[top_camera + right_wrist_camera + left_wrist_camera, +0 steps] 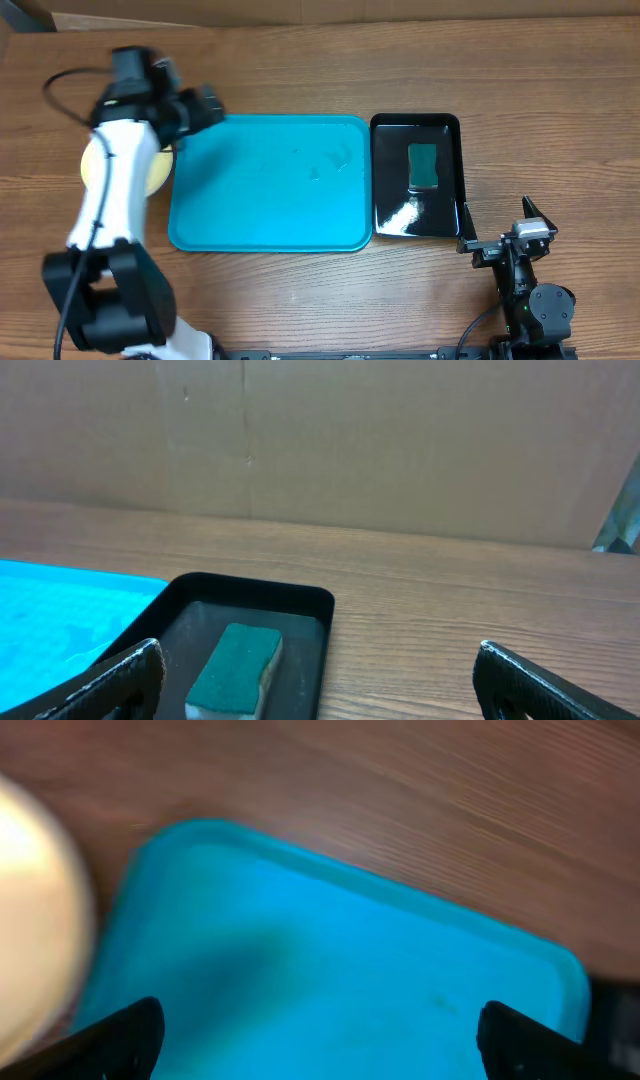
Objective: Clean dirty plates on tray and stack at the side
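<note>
While the left gripper [320,1038] is hanging wide open over the upper left corner of the blue tray [270,190], a few things could be going wrong. The pale yellow plate [160,171] is sitting on the table [400,60] just beside the tray's left edge, at the left of the overhead picture. The white arm [110,190] is covering most of it, so I am not able to tell how many plates are lying there. If the arm is dropping too low here, it could be bumping that plate and pushing it away or off the pile. One of the open fingers could also be catching on the tray's raised rim and dragging the tray sideways. The tray itself is looking bare, with only faint marks showing in the middle, so reaching into it now could be grabbing at nothing. The left gripper is holding nothing and touching nothing. The right gripper [318,678] is waiting at the lower right of the overhead picture, also spread as wide as it goes and holding nothing. It is sitting near the black tray [441,122] with the green sponge [424,166], so a careless swing could be knocking that tray.
</note>
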Controlling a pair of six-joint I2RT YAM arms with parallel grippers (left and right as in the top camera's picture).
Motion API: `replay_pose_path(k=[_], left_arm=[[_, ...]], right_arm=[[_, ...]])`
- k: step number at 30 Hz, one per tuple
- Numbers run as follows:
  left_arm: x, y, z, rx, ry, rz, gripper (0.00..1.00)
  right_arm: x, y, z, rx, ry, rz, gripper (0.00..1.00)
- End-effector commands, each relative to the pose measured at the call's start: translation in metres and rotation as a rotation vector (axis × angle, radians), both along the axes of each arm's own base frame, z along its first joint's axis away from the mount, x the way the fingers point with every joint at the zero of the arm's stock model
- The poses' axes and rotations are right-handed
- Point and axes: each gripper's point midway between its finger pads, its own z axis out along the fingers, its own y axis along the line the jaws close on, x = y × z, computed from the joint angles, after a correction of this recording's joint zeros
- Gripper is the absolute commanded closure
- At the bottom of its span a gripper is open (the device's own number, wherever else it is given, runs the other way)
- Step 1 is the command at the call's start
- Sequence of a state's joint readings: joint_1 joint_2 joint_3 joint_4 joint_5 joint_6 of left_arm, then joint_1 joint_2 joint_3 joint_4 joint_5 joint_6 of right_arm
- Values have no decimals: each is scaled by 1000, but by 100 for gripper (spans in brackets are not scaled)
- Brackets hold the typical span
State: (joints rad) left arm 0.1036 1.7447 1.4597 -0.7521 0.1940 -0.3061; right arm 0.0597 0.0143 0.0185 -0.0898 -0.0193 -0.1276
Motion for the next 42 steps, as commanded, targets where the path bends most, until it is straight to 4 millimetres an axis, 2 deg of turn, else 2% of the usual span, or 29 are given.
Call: replay_pose_path(k=[1,3,5,8,12,15,17,19,23,28,31,33,35,39,42], left_arm=[[-13,-65,73,94,-183,-147,0],[-25,-95,97,84,-243,-216,0],[-39,-116,123,73,-311,-266,0],[-63,-129,162,56,-415,-305,0],[-87,-102,208,99,-542,-249,0],[-109,-76,229,96,-609,-188,0],[-124,-60,232,103,-634,-146,0],[-141,-43,226,118,-643,-98,0],[-173,-20,194,144,-636,-22,0],[-203,-10,146,169,-676,31,0],[-210,-10,133,170,-776,39,0],[-211,-10,135,176,-887,47,0],[-213,-9,146,180,-1017,62,0],[-230,-8,187,190,-1347,99,0],[-249,-9,206,197,-1522,111,0]], right_arm=[[0,1,-1,8,-6,5,0],[0,1,-1,8,-6,5,0],[0,1,-1,8,-6,5,0],[0,1,-1,8,-6,5,0],[0,1,-1,8,-6,5,0],[0,1,-1,8,-6,5,0],[0,1,-1,8,-6,5,0],[0,1,-1,8,-6,5,0],[0,1,-1,8,-6,5,0],[0,1,-1,8,-6,5,0],[0,1,-1,8,-6,5,0],[0,1,-1,8,-6,5,0],[0,1,-1,8,-6,5,0],[0,1,-1,8,-6,5,0],[0,1,-1,8,-6,5,0]])
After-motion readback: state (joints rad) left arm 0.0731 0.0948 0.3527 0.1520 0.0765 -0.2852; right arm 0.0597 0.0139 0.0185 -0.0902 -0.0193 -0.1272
